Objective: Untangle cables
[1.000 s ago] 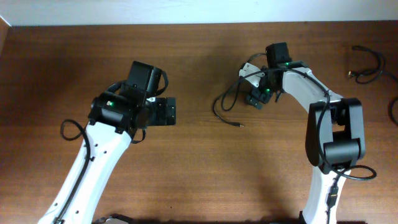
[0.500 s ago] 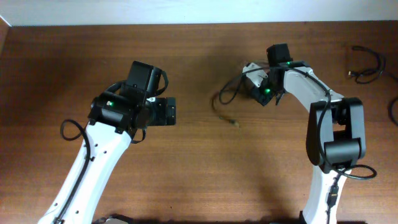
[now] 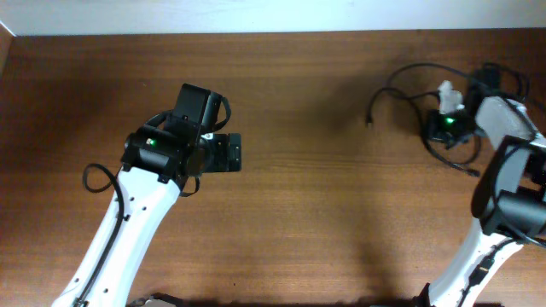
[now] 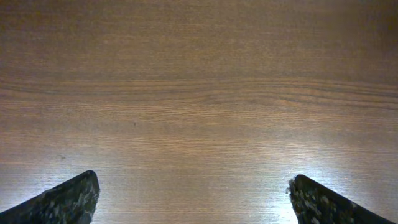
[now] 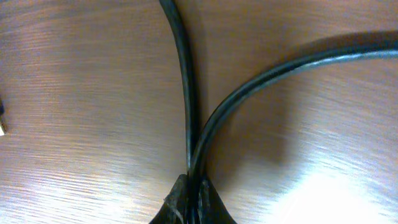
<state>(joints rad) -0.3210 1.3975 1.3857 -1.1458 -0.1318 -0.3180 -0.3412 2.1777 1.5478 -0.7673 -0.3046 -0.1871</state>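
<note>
The cables lie at the table's far right. One thin black cable [image 3: 374, 104] arcs left from my right gripper [image 3: 440, 134] and ends in a small plug [image 3: 368, 122]. In the right wrist view, two black strands [image 5: 186, 93] of the cable run down into my right gripper [image 5: 194, 190], which is shut on them. A metallic plug tip [image 5: 2, 122] shows at that view's left edge. My left gripper [image 3: 232, 153] hovers left of centre. In its wrist view it [image 4: 194, 200] stands open over bare wood, with its fingertips [image 4: 71, 198] far apart.
More black cable [image 3: 510, 78] loops behind the right arm near the table's right edge, and a strand [image 3: 465, 164] trails toward the front. A white wall [image 3: 256, 13] borders the table's back edge. The left arm [image 3: 128, 230] reaches in from the front left.
My right gripper has shut on the cable and carried it from the table's middle to the far right. The cable's loop and plug followed. The left arm has stayed still.
</note>
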